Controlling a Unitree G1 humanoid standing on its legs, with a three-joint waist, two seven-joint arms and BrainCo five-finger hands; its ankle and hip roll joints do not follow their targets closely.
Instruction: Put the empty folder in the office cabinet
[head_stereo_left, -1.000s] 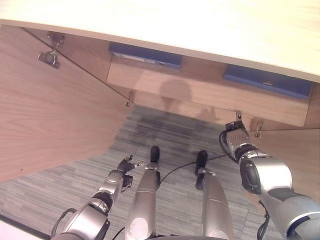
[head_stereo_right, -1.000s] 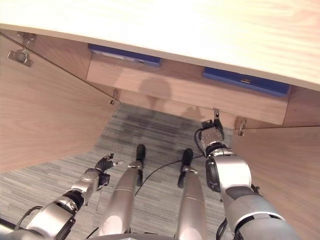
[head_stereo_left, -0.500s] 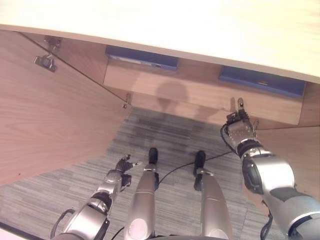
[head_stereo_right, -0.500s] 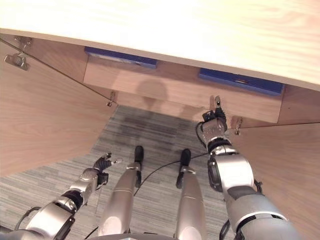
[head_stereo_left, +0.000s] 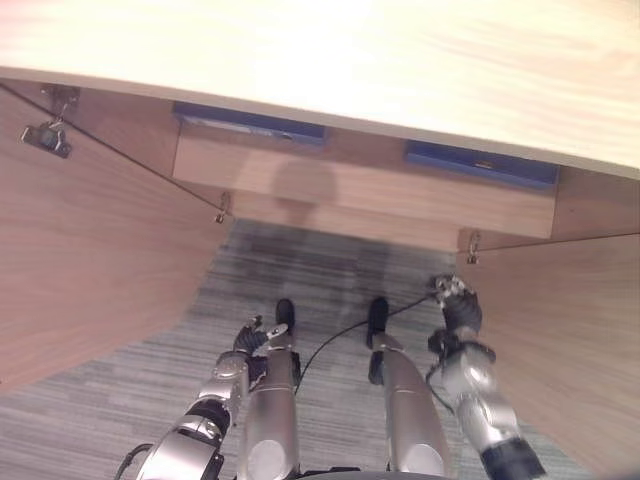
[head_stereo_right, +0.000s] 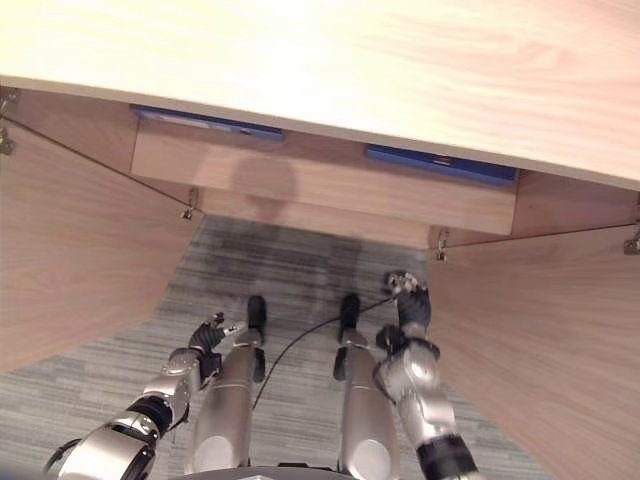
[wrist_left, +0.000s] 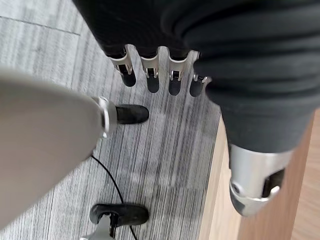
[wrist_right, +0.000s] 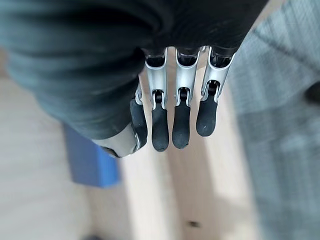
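Left eye view: the cabinet (head_stereo_left: 330, 60) stands open under a pale wooden top, and I count two doors swung out, the left door (head_stereo_left: 90, 260) and the right door (head_stereo_left: 590, 350). Two blue folders lie flat inside on the shelf (head_stereo_left: 360, 190): the left folder (head_stereo_left: 250, 124) and the right folder (head_stereo_left: 480, 165), well apart from each other. Each shows just a thin blue strip under the top's edge. Small metal hinges (head_stereo_left: 45, 135) sit on the door edges.

The right hand (head_stereo_left: 455, 305) hangs low over the grey striped carpet (head_stereo_left: 300, 270), just beside the inner edge of the right door. Its fingers (wrist_right: 181, 117) are curled and side by side, holding nothing. In the right wrist view a blue folder (wrist_right: 90, 162) shows beyond the fingertips, off to the thumb's side, well clear of them.

The left hand (head_stereo_left: 255, 338) hangs lower still over the carpet, well apart from the left door. Its fingers (wrist_left: 152, 75) reach out loosely in a row, and its thumb (wrist_left: 255, 185) stands apart from them; it holds nothing either. Both folders lie far beyond its fingertips, back in the cabinet.
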